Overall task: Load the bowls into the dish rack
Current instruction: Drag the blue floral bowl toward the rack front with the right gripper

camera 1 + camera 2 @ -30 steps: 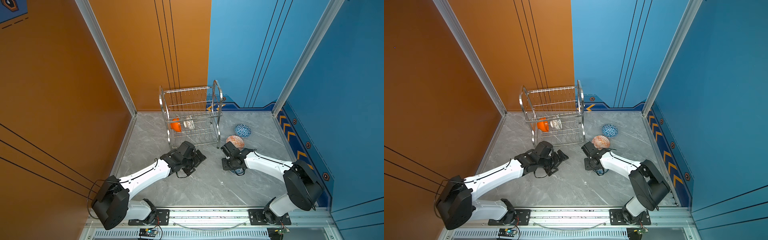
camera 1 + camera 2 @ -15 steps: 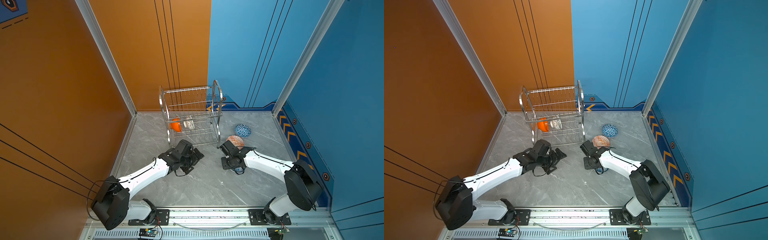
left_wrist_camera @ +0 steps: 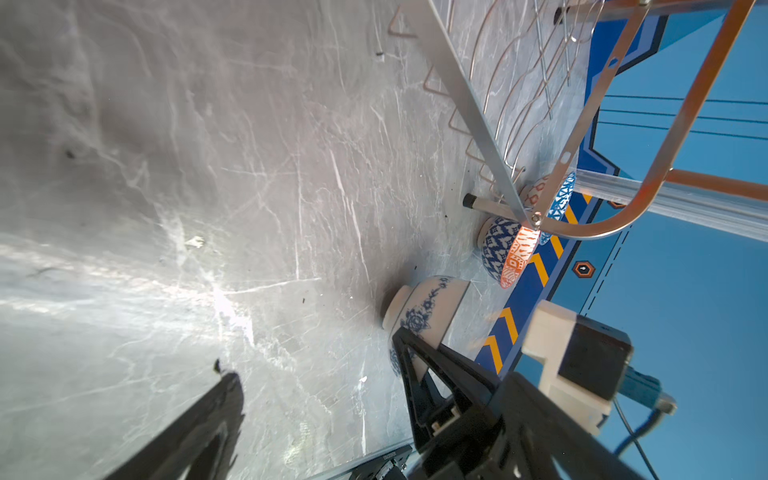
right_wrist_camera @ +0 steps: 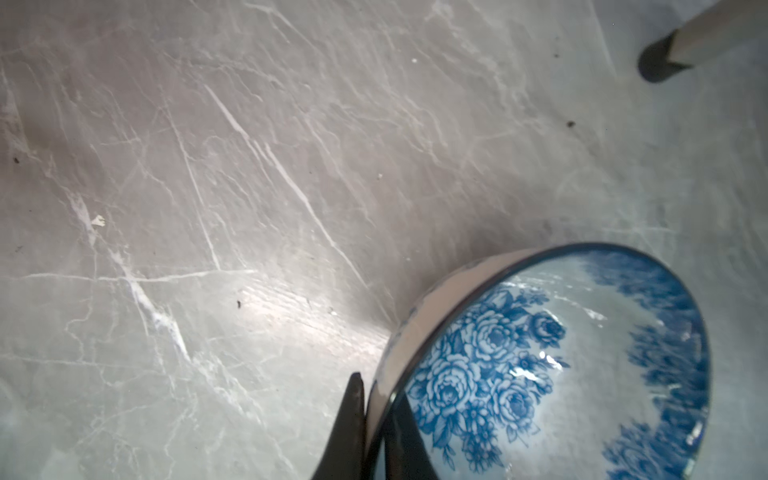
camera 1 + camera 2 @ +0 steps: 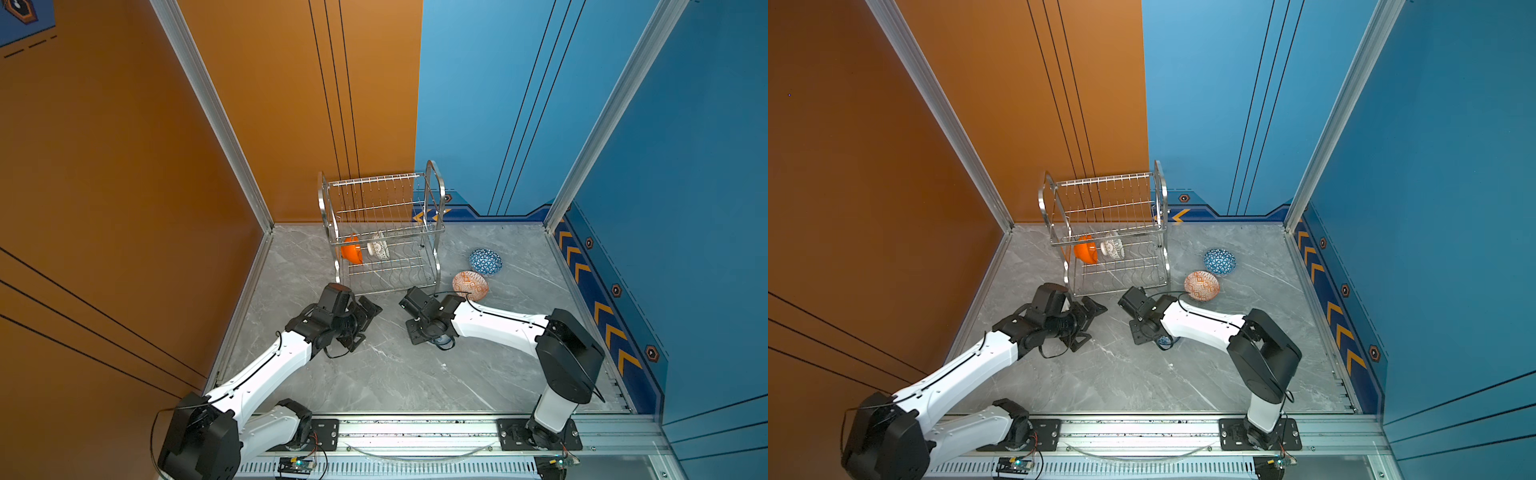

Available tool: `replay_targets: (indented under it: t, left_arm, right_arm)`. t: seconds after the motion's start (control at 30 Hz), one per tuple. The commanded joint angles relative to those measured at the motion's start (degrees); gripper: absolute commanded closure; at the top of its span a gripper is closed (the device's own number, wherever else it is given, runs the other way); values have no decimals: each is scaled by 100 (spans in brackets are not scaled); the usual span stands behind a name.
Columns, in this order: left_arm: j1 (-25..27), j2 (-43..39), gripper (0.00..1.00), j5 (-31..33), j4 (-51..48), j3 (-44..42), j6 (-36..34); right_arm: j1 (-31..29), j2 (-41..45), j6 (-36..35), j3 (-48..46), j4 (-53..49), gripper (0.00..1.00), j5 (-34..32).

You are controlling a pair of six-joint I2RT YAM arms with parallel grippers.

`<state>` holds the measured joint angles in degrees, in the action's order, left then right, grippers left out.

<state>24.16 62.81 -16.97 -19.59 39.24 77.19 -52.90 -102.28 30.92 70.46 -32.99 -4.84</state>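
**A:** Start on the left. What is the left claw (image 5: 363,326) doing?

**B:** It is spread wide and holds nothing. It hangs low over the table (image 5: 374,374), just in front of the dish rack (image 5: 374,181). I'd keep it out of the approach lane.

**A:** And the rack?

**B:** It stands at the back of the table. The orange bowl (image 5: 351,251) and the lattice bowl (image 5: 379,249) are on edge at the left end of the lower shelf. The slots to their right look free.

**A:** Then the right claw (image 4: 372,428).

**B:** It is pinched nearly shut on the rim of the floral bowl (image 4: 540,361), with one finger outside the wall and one inside. The bowl is in front of the rack's right leg and is being carried left, just above the table.

**A:** How would you do the lift well?

**B:** It is a thin grip on glazed ware, so lift slowly and watch for the bowl swinging. Turn it on edge, then feed it into the slot beside the lattice bowl without knocking that one. Mind the rack's front rail on the way in.

**A:** What is further right?

**B:** The orange-white bowl (image 5: 470,285) and the triangle bowl (image 5: 485,262) sit upright on the table, close together and right of the rack. They come next.
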Motion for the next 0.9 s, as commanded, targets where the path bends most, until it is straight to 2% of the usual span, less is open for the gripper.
replay_targets:
  t: [0.0, 0.4, 0.87]
  left_arm:
    - [-236, -312, 2, -235, -430, -156, -204]
    - [-997, -1254, 2, -536, -889, -694, -204]
    - [-1158, -1289, 2, -766, -897, -786, -255]
  right_arm:
    - [-169, -357, 94, 488, -84, 100, -17]
    - [-458, -1576, 204, 1566, -177, 97, 163]
    - [-439, -1966, 222, 1856, -250, 83, 390]
